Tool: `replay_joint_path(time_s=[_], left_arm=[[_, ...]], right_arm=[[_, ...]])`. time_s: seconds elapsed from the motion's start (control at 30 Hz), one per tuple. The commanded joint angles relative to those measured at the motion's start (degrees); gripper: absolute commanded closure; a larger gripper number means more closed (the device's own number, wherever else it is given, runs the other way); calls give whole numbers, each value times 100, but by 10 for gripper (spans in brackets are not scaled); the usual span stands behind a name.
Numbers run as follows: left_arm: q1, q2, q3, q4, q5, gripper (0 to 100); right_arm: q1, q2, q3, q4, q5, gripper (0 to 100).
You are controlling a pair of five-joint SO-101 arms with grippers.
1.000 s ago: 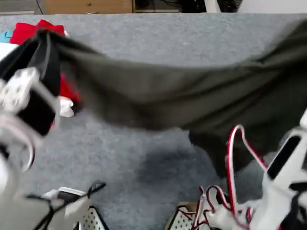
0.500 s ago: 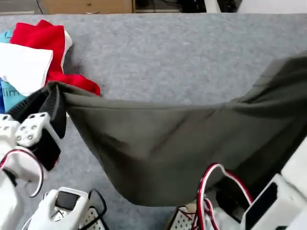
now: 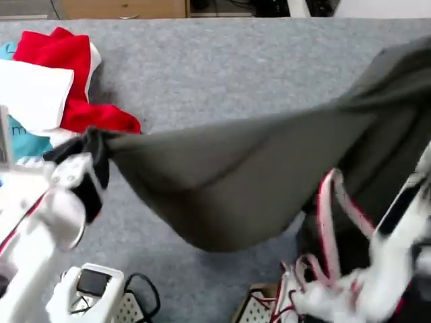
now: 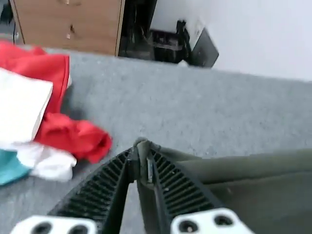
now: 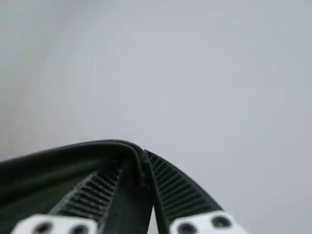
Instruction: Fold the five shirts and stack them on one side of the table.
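A dark olive shirt (image 3: 249,171) hangs stretched in the air across the table, held at both ends. My left gripper (image 3: 91,145) is shut on its left corner, above the table's left front; in the left wrist view that gripper (image 4: 141,156) pinches the olive shirt (image 4: 243,180). My right gripper (image 5: 141,165) is shut on the other edge of the olive shirt (image 5: 44,170), raised high with a pale wall behind. A pile of shirts lies at the far left: red (image 3: 60,60), white (image 3: 30,94) and teal (image 3: 27,145).
Grey felt table (image 3: 222,74) stretches bare behind the hanging shirt. The arm bases and a looping red and white cable (image 3: 330,222) stand at the front edge. A wooden cabinet (image 4: 68,24) and dark equipment stand beyond the table.
The left gripper has moved down with its corner. The right end has stayed high, so the shirt now hangs slanted and its lower edge sits higher.
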Motion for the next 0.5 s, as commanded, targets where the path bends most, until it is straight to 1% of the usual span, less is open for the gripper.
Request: replay_joint_path(time_s=[0.0,0.13,0.23,0.33,0.4,0.47], left_arm=[[26,75,870,-1591,-9,982],[18,303,2286,-3886,-9,982],[9,857,2945,-5398,-9,982],[9,1710,3103,-6743,-9,982],[9,2396,3024,-7543,-9,982],[9,3081,2734,-8018,-9,982]], right_arm=[[48,295,892,-791,-9,997],[-268,778,2114,-1934,53,997],[-602,1341,2932,-2752,290,997],[-954,2018,3451,-3464,510,997],[-1156,2519,3495,-3859,519,997],[-1270,3055,3336,-4193,484,997]])
